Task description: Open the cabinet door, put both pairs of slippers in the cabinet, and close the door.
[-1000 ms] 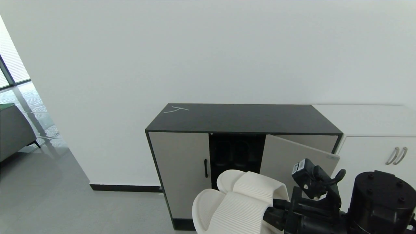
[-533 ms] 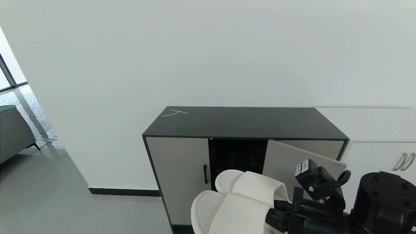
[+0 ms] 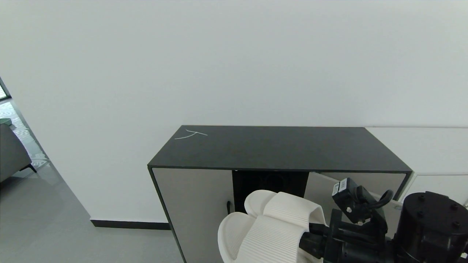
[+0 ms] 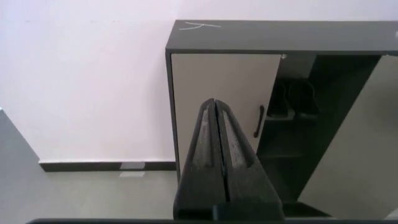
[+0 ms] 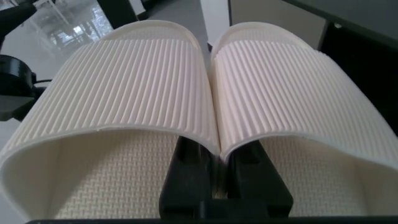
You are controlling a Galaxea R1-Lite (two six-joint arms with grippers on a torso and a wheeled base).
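Observation:
A black-topped cabinet (image 3: 278, 148) stands against the wall. Its left door (image 3: 193, 204) is closed and its right door (image 3: 321, 188) is swung open on a dark interior. A dark pair of slippers (image 4: 297, 99) rests on a shelf inside. My right gripper (image 5: 217, 180) is shut on the inner edges of a white ribbed pair of slippers (image 3: 270, 226), held side by side just before the opening. My left gripper (image 4: 214, 109) is shut on nothing and hangs in front of the left door (image 4: 217, 87).
A white cabinet (image 3: 431, 149) adjoins the black one on the right. A grey sofa (image 3: 11, 153) stands far off at the left by a window. Grey floor (image 3: 55, 226) lies free left of the cabinet.
The whole head view has shifted: the camera has come closer to the cabinet, which sits larger and lower in the picture. The white slippers stay in my right gripper.

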